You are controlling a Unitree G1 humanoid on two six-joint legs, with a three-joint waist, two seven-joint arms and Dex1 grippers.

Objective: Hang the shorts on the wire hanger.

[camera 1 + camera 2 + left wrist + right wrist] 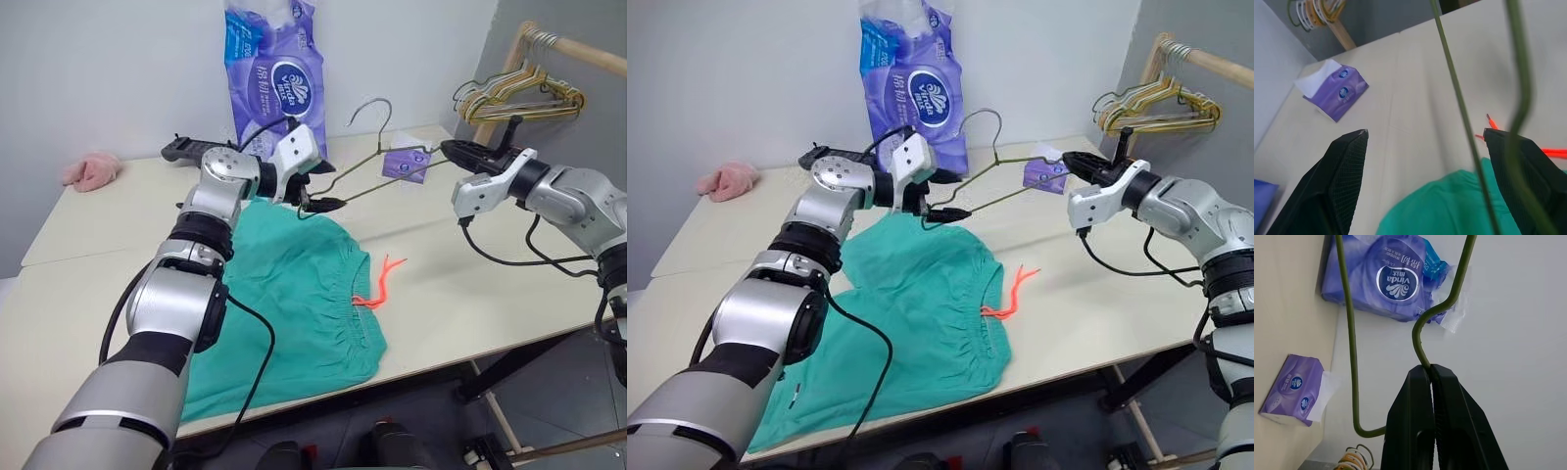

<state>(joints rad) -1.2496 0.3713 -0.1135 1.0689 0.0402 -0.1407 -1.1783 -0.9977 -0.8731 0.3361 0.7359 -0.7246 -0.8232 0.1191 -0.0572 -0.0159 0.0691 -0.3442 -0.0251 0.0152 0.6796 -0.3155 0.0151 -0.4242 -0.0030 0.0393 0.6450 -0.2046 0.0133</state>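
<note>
The teal-green shorts [294, 294] lie flat on the table, their waistband and orange drawstring [377, 289] toward the right. The wire hanger [377, 188] hangs in the air above the shorts' far edge, hook up. My right gripper [449, 149] is shut on its right end; the right wrist view shows the fingers [1449, 421] pinched on the wire just below a bend. My left gripper [329, 186] is open at the hanger's left corner. In the left wrist view the wire [1460, 98] runs between its spread fingers [1342, 176], close to one of them, with the shorts beneath.
A tall purple tissue bag [274, 69] stands at the back of the table [470, 294], with a small purple tissue pack [407, 163] beside it. A pink cloth [93, 171] lies far left. Pale hangers [519, 98] hang bunched on a wooden rail at the right.
</note>
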